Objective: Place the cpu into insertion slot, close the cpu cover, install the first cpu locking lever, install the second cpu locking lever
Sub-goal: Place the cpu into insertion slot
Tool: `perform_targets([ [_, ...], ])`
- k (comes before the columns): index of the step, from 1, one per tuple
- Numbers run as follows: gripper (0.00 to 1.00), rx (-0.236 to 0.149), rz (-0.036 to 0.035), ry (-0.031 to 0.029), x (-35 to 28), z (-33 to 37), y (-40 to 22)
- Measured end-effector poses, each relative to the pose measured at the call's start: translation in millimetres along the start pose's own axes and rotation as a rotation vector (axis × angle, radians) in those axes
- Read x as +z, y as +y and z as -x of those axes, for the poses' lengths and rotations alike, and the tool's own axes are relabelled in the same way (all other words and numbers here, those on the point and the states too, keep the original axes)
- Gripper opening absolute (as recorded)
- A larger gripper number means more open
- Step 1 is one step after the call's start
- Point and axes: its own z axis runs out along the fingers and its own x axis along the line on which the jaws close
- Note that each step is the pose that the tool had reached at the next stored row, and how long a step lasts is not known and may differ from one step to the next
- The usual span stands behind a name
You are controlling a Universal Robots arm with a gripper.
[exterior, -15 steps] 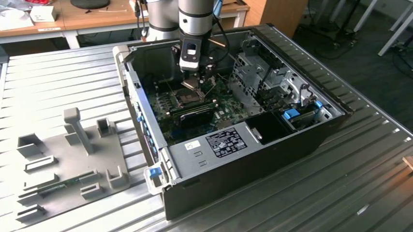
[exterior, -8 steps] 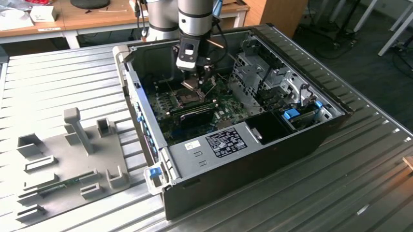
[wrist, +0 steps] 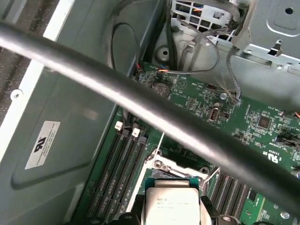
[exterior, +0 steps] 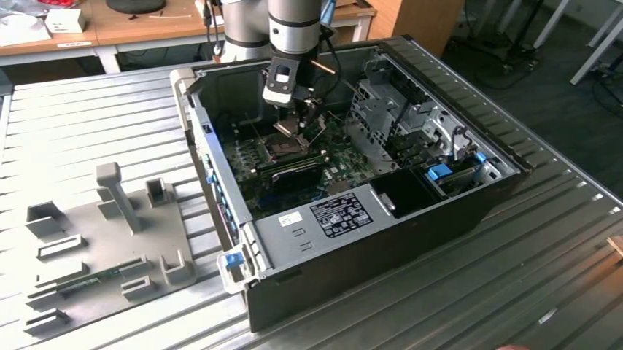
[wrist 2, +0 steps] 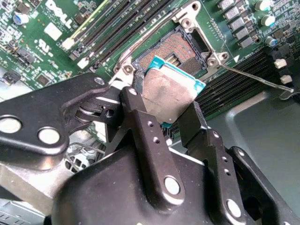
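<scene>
My gripper (exterior: 292, 125) hangs inside the open computer case, part open, holding the cpu (wrist 2: 166, 96), a flat square chip with a dull grey top. In the second wrist view the two black fingers (wrist 2: 136, 117) clamp its opposite edges. The chip is tilted and held just above the insertion slot (wrist 2: 174, 50), whose dark centre and silvery rim lie open on the green board; the chip hides part of it. The cpu (wrist: 171, 206) also shows in the first wrist view, over the slot's metal frame (wrist: 180, 172). A thin locking lever (wrist 2: 255, 77) sticks out, released. I cannot make out the cpu cover.
Long black memory slots (wrist 2: 110, 26) run beside the socket. The case (exterior: 409, 219) holds a metal drive cage (exterior: 389, 109) and cables close to the arm. A thick black cable (wrist: 140, 101) crosses the first wrist view. A grey fixture plate (exterior: 107, 233) lies at the exterior view's left.
</scene>
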Motion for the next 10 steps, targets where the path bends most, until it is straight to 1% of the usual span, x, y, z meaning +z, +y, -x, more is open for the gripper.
perform_targets([
  [3, 0.54, 0.004, 0.0001, -0.0004, 0.0, 0.0, 0.0],
  [7, 0.54, 0.066, 0.0007, -0.0060, 0.4, 0.0, 0.0],
  [10, 0.54, 0.101, 0.0010, -0.0091, 0.6, 0.0, -0.1],
])
